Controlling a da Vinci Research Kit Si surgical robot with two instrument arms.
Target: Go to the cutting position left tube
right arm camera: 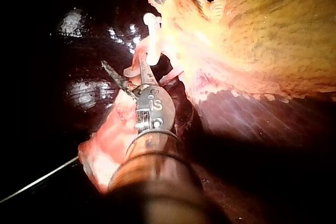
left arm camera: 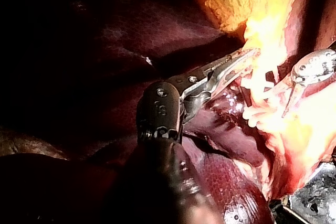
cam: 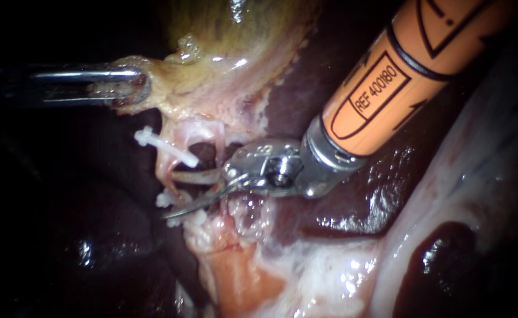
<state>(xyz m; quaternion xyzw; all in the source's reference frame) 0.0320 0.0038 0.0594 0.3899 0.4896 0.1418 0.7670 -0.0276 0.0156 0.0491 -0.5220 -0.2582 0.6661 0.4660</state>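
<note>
Pale pink and thin, the left tube [cam: 166, 168] hangs from the frayed neck of the gallbladder [cam: 235, 35]. In the endoscope view its long axis runs nearly up and down, with the upper end at the gallbladder and the lower end lost in pale tissue. One white clip [cam: 165, 148] crosses it on a slant high up, and a lower clip [cam: 165, 199] sits farther down. The right instrument [cam: 173, 194], orange-sleeved, comes in from the upper right over the dark liver [cam: 341, 194]. Its two thin curved blades are parted, with a clear gap between them. They point across the tube at the stretch between the clips, so they lie nearly square to its length. Whether either blade touches the tube cannot be told. The left instrument [cam: 135, 85] enters level from the left, its jaws closed on a fold of yellowish gallbladder tissue above the tube. The right wrist view looks along the blades and shows the tube lying in the gap between them, which the endoscope view leaves unclear. The left wrist view shows the toothed jaws of the left instrument gripping the tissue, but glare there washes out the tube and clips.
</note>
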